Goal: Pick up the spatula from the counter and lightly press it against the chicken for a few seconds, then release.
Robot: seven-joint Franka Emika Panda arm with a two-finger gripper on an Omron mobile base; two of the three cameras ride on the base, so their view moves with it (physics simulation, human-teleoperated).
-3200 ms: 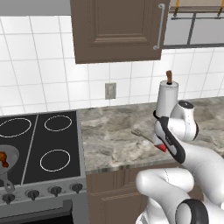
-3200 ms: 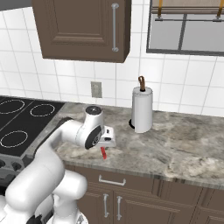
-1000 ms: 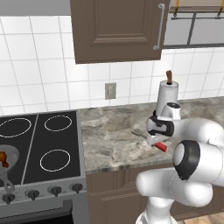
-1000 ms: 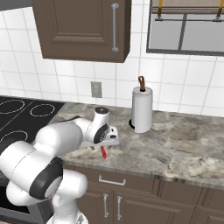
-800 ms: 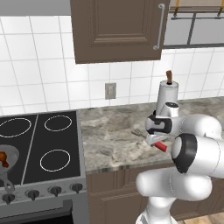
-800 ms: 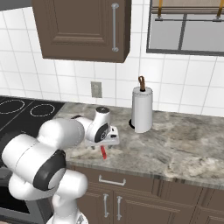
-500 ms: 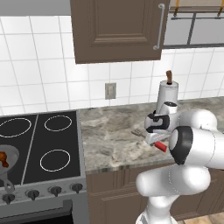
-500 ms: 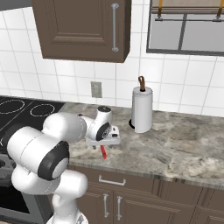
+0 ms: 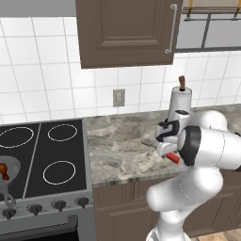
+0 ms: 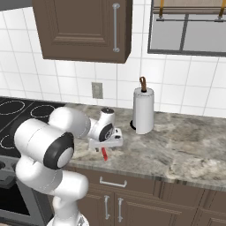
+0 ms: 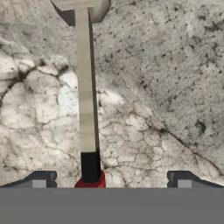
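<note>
The spatula lies flat on the marbled counter (image 9: 117, 146). In the hand view its pale shaft (image 11: 85, 87) runs from the blade at the top down to a black collar and a red handle (image 11: 89, 180). My gripper (image 11: 111, 181) is open and hovers low over the handle end, which sits between the fingertips (image 11: 41, 179), left of centre, with nothing gripped. From the base views the gripper (image 9: 164, 143) (image 10: 106, 143) points down at the counter, the red handle (image 9: 173, 158) (image 10: 104, 153) sticking out under it. The chicken (image 9: 4, 170) sits in a pan on the stove, far left.
A paper towel roll (image 9: 181, 106) (image 10: 143, 110) stands upright just behind the gripper. The black stove (image 9: 47, 155) takes up the left, with the pan (image 9: 9, 186) at its front corner. A brown wall cabinet (image 9: 124, 33) hangs above the counter.
The arm's upper links have folded in closer to the counter while the hand has stayed over the spatula's handle. The jaws have stayed open and the spatula has not moved.
</note>
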